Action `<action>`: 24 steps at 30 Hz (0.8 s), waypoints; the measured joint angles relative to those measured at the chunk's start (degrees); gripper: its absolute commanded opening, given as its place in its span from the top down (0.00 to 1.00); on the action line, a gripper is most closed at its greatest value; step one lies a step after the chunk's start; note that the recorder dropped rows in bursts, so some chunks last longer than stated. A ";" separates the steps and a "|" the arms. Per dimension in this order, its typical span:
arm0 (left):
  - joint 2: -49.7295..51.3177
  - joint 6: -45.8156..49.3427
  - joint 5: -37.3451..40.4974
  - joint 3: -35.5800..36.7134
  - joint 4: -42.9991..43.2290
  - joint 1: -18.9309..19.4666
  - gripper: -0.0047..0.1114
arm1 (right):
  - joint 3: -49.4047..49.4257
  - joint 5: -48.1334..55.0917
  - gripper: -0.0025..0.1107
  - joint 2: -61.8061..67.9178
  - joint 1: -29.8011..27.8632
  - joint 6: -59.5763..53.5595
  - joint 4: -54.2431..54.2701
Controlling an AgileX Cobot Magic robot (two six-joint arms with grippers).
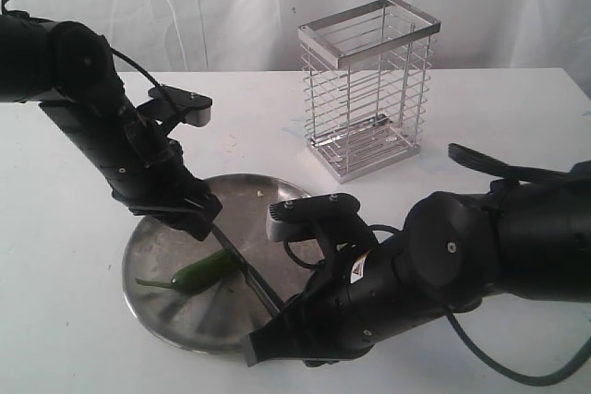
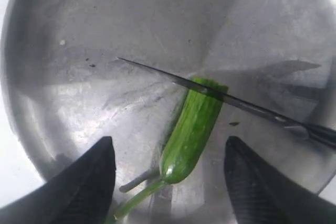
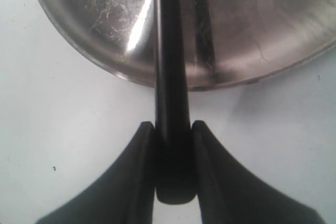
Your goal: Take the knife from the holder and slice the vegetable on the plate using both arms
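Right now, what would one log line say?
right gripper: shut on knife | left gripper: open over green chili | blade: across chili end

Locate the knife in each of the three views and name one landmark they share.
Exterior: the knife slants across the plate's near side, over the vegetable's end.
Left wrist: its blade crosses the vegetable's cut end.
Right wrist: its handle sits mid-picture, clamped in the right claw.
Shared landmark: the plate.

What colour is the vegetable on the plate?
Glossy green; the vegetable shows best in the left wrist view.
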 measured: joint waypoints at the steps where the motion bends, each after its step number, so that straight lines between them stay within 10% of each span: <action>1: 0.00 0.00 -0.13 0.00 -0.31 0.00 0.42 | 0.00 0.00 0.97 0.10 0.00 0.00 0.00; 24: 3.10 16.08 -4.36 0.00 -15.31 0.00 0.41 | 0.00 0.00 0.97 0.10 0.00 0.09 0.00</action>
